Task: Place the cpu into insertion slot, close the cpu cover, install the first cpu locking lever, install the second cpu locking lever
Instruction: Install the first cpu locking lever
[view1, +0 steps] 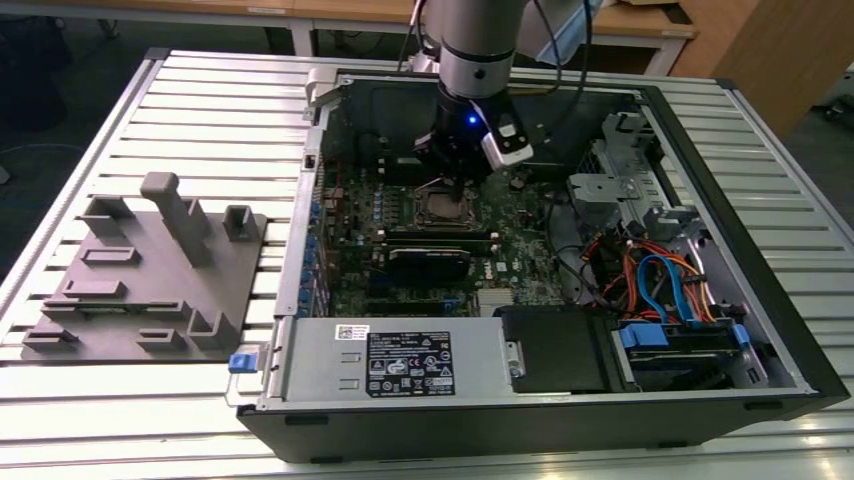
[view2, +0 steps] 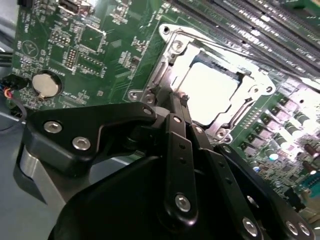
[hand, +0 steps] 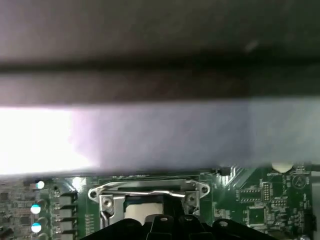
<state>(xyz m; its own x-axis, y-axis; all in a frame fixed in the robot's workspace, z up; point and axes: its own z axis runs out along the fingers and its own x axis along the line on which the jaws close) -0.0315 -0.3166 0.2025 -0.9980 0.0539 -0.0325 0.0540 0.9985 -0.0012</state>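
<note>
Exterior view – tabletop: a ribbed pale metal tabletop (view1: 200, 90) carries an open computer case (view1: 747, 330) and, on the exterior view's left, a grey fixture block (view1: 134, 290).
Exterior view – room: wooden desks (view1: 641, 40) stand beyond the far edge, over a dark floor.
Exterior view – arm: the arm (view1: 477, 50) reaches down into the case; its pincer (view1: 454, 180) hangs just above the insertion slot (view1: 441, 207) on the green motherboard (view1: 400, 250). A grey labelled power supply box (view1: 387, 360) sits at the near side.
Second wrist view – pincer: the pincer (view2: 175, 97) has its black fingertips pressed together, tips at the edge of the cpu cover (view2: 170, 47).
Second wrist view – cpu: the cpu (view2: 212, 90) lies flat in the insertion slot, the silvery frame around it.
First wrist view – cover: the cpu cover (hand: 150, 190) with a wire lever (hand: 145, 192) across it; the cpu (hand: 142, 211) shows beneath, the pincer (hand: 172, 219) just beside.
</note>
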